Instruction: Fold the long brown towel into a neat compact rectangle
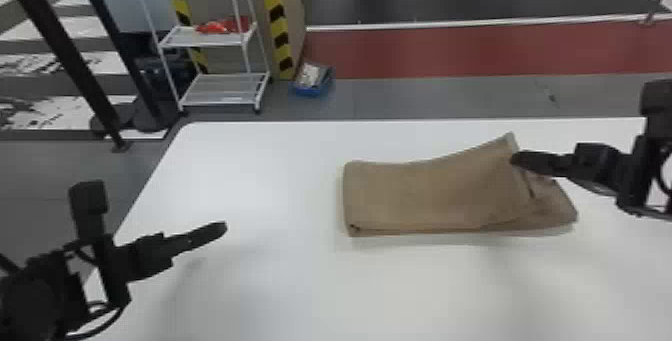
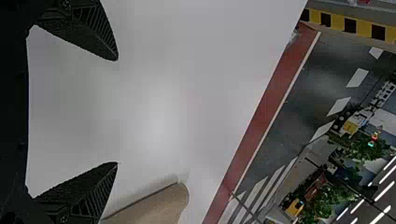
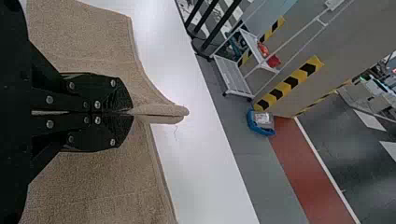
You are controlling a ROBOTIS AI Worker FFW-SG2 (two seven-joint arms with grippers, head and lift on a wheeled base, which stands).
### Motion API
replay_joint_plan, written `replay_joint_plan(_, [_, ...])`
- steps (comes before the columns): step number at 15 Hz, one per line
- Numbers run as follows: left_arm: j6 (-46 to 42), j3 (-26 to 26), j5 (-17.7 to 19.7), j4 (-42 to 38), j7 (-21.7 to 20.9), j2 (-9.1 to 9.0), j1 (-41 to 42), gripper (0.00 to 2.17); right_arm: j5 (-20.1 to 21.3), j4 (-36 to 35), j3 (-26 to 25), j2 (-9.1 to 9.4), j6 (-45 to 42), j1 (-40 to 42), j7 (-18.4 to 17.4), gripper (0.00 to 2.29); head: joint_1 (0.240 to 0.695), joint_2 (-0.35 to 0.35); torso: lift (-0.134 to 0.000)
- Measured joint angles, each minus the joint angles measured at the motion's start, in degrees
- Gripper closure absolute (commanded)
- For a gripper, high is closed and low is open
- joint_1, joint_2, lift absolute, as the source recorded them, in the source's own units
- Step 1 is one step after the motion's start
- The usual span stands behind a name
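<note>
One part of the towel on the table is pinched up in the right gripper, likely for folding inward; the open left gripper stands apart, probably leaving room.

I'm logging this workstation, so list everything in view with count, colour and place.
Folded cloth towel: one, brown, on the table's far right part, its right end partly lifted
Smooth rectangular table: one, white, beneath the towel
Two-tier metal rack: one, white, on the floor beyond the table, to the left
Red items: uncounted, on the rack's upper shelf
Small open bin: one, blue, on the floor right of the rack
Striped strips: two in the head view, yellow and black, by the rack
Slim upright posts: at least two, black, far left
Floor band: one, red, beyond the table
Left gripper: one, black, open above the table's left side
Right gripper: one, black, pinching the towel's lifted right part
</note>
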Motion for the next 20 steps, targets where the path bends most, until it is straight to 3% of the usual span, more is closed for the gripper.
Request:
replay_joint_plan(5, [-0.61,0.0,0.01,0.1,0.12,-0.04,0.12,0.09,0.09,0.66,0.26,0.0,-0.15,0.24,0.05,1.21,0.695,0.115,-0.124])
replay_joint_plan(8, [-0.7,0.08,0.08,0.06,0.01,0.04,0.13,0.09,-1.37,-1.09,-3.3,0.0,3.71,-0.69,0.09,1.21,0.695,0.107,-0.124])
replay_joint_plan(11, [-0.7,0.09,0.09,-0.25,-0.08,-0.03,0.49,0.09,-1.39,0.1,-5.82,0.0,1.78,-0.34,0.02,1.21,0.695,0.086,-0.124])
replay_joint_plan(16, [-0.7,0.09,0.09,-0.58,-0.08,-0.14,1.21,0.09,-0.68,2.64,-5.85,0.0,-0.39,-0.18,0.0,1.21,0.695,0.081,-0.124])
replay_joint_plan(20, [-0.7,0.2,0.09,-0.6,-0.08,-0.15,1.32,0.09,-1.73,0.99,-8.97,0.0,4.28,-2.3,0.09,1.21,0.695,0.073,-0.124])
